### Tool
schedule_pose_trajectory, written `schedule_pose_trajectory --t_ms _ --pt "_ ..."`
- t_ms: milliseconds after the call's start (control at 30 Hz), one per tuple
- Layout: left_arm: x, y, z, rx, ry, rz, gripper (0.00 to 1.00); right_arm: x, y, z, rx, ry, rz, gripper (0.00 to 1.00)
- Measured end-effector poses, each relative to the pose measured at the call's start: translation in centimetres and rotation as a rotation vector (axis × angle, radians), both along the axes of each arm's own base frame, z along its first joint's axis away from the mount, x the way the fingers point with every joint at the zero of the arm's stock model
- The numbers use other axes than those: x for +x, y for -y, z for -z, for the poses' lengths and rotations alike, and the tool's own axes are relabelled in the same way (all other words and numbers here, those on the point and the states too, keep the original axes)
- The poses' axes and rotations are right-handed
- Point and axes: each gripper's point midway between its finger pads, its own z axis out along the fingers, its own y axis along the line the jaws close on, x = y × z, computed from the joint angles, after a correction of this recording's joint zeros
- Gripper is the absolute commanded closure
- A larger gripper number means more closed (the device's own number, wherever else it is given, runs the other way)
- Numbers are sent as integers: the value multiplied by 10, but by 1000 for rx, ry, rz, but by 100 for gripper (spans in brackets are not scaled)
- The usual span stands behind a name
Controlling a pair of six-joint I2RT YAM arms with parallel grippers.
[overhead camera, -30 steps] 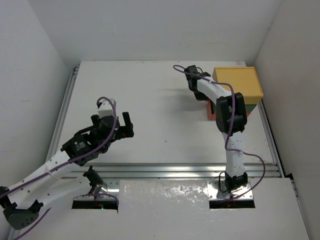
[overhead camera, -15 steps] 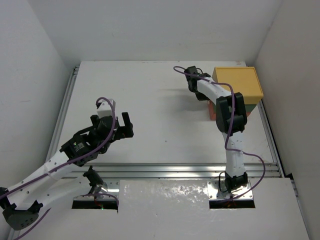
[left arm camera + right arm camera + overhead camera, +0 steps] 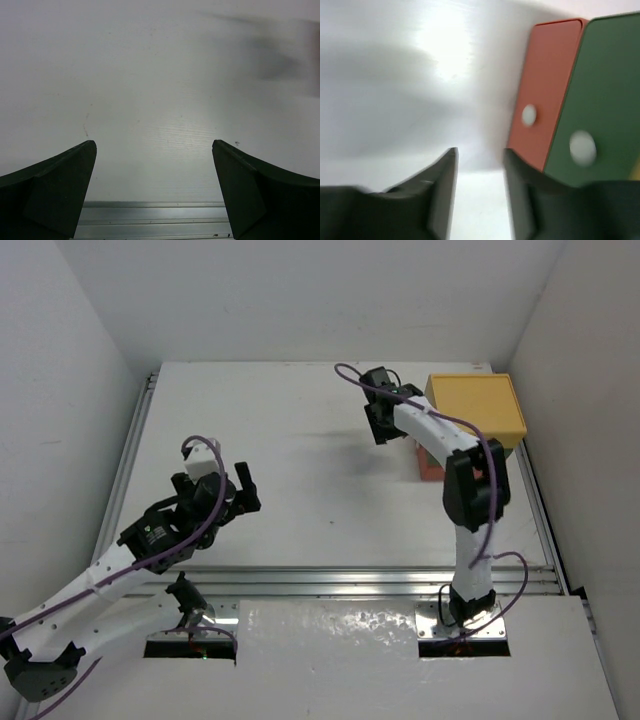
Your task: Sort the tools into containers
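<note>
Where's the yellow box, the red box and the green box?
yellow box (image 3: 478, 403): top view, middle of its top.
red box (image 3: 547, 75): right wrist view, upper front face.
green box (image 3: 607, 85): right wrist view, middle of front face.

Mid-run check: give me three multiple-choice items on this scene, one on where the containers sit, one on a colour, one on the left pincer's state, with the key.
1. Where on the table does the container stack stand?
A) near left corner
B) far right side
C) dead centre

2. What colour is the top container?
A) yellow
B) blue
C) white

3. How is the left pincer?
A) shut on a wrench
B) wide open and empty
C) shut and empty

Key:
1 B, the top view shows the stack against the table's far right edge.
2 A, its top face shows yellow from above.
3 B, the left wrist view shows its jaws far apart with only bare table between them.
</note>
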Motion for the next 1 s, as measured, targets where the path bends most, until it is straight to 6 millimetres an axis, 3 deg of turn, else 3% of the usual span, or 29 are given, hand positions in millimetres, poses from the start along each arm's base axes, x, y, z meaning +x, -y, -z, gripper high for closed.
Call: schedule_pose_trajectory --t_ms 100,133,167,300,433,600,767,1000 --pt "1 -14 -2 7 6 -76 0 -22 -23 -51 123 91 -44 22" --pt "2 -19 -4 4 11 -104 0 -32 -29 -73 169 140 -64 8" --pt "4 -25 -7 -1 18 -134 0 -43 -33 -97 217 195 -80 3" --pt "9 -49 -22 -30 62 -244 0 -98 -23 -173 364 402 -113 1" --pt "8 -65 -47 -42 121 -302 0 -154 0 -212 456 547 -116 1" --pt "-2 -88 -77 -54 217 -378 0 -207 21 -211 506 593 -106 1" --pt "-25 -112 -87 -106 310 -420 0 -252 44 -198 514 586 -67 1" --pt "-42 -123 -77 -163 359 -416 0 -276 56 -190 530 605 -51 1"
